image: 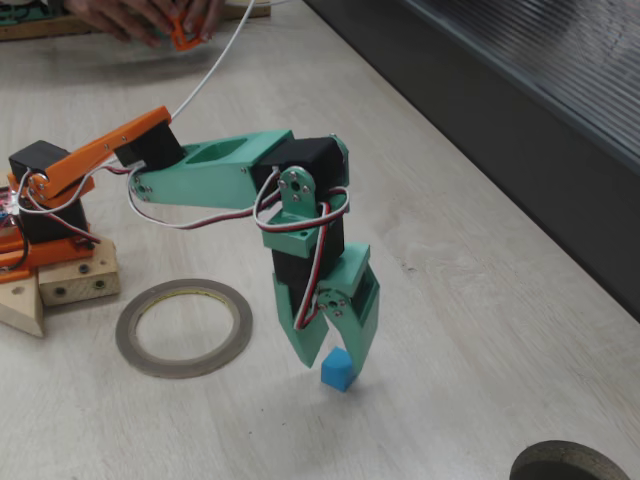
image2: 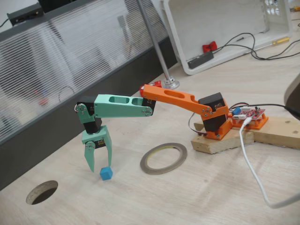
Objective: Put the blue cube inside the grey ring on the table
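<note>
tool (image: 333, 352) spread, tips straddling the blue cube (image: 337, 370) on the counter (image: 450, 330) | not yet pinched | grey ring (image: 184, 327) lies left of cube, toward arm base

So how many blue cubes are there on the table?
1. The blue cube sits on the table, right under the green gripper, to the right of the grey ring in a fixed view. No others show.

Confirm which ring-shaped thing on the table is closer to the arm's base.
The grey ring, thin and flat with a yellowish inner edge, lying beside the wooden base. The darker, thicker ring sits cut off at the picture's edge, beyond the blue cube.
</note>
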Robot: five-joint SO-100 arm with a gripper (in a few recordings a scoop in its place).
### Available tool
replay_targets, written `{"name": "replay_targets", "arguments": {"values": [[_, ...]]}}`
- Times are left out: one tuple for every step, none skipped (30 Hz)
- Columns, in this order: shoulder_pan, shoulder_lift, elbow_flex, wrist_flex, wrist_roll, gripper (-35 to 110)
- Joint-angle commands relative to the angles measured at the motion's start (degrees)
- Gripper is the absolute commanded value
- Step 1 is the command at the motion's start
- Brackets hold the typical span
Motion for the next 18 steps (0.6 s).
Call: {"name": "replay_targets", "arguments": {"values": [[0.0, 0.9, -0.3, 0.4, 0.5, 37], [0.1, 0.9, -0.3, 0.4, 0.5, 37], [0.1, 0.9, -0.3, 0.4, 0.5, 37], [0.2, 0.8, -0.3, 0.4, 0.5, 37], [0.2, 0.8, -0.3, 0.4, 0.5, 37], [0.2, 0.3, -0.3, 0.4, 0.5, 37], [0.2, -0.8, -0.3, 0.4, 0.5, 37], [0.2, -2.1, -0.3, 0.4, 0.5, 37], [0.1, -3.4, -0.7, 0.4, 0.5, 37], [-0.1, -4.2, -0.8, 0.4, 0.5, 37], [-0.1, -4.3, -0.8, 0.4, 0.5, 37], [-0.1, -4.4, -0.8, 0.4, 0.5, 37], [-0.1, -4.7, -0.8, 0.4, 0.5, 37], [-0.1, -4.8, -0.8, 0.4, 0.5, 37], [-0.1, -4.9, -0.8, 0.4, 0.5, 37], [-0.1, -4.9, -0.8, 0.4, 0.5, 37], [-0.1, -4.9, -0.8, 0.4, 0.5, 37], [-0.1, -4.9, -0.8, 0.4, 0.5, 37]]}}
